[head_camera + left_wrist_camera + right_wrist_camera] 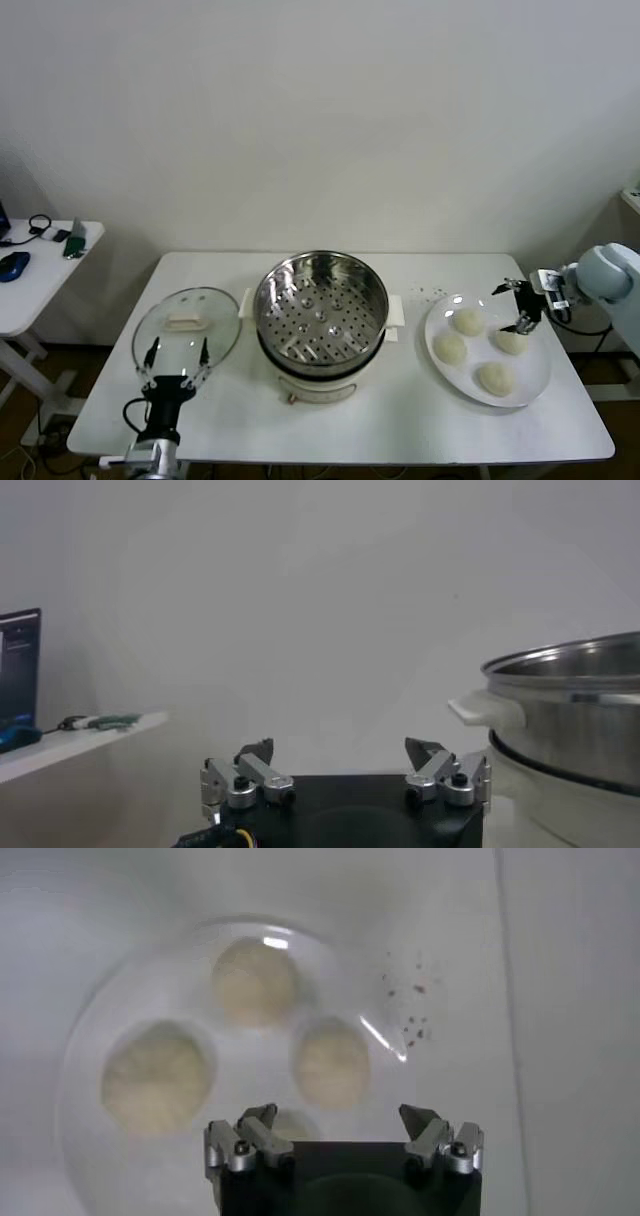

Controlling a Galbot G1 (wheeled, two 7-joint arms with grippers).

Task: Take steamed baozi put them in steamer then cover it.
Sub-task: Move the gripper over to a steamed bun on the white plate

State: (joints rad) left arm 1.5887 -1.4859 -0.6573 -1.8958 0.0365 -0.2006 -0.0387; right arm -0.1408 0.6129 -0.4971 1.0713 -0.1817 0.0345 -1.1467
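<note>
The steamer stands at the middle of the white table, its perforated tray bare, and serves as the landmark here. To its left the cover lies flat on the table, handle up, close beside the pot's side handle. The left gripper hangs over the cover's near rim, fingers spread and gripping nothing; it waits near the table's front edge.

To the right of the steamer, the plate carries all four steamed baozi, none yet in the pot. The right gripper hovers over the plate's far side, above the bun farthest from the steamer, jaws released and empty.

The step in hand looks to be the first pick. It should go best with the open fingers centred over one bun and straddling its dome, closing gently, since the dough probably dents. The buns sit close together, so a straight descent avoids nudging neighbours.

The plate's right rim lies close to the table's right edge. Bare tabletop between plate and steamer leaves room to carry across, provided the bun lifts above the pot's rim.
</note>
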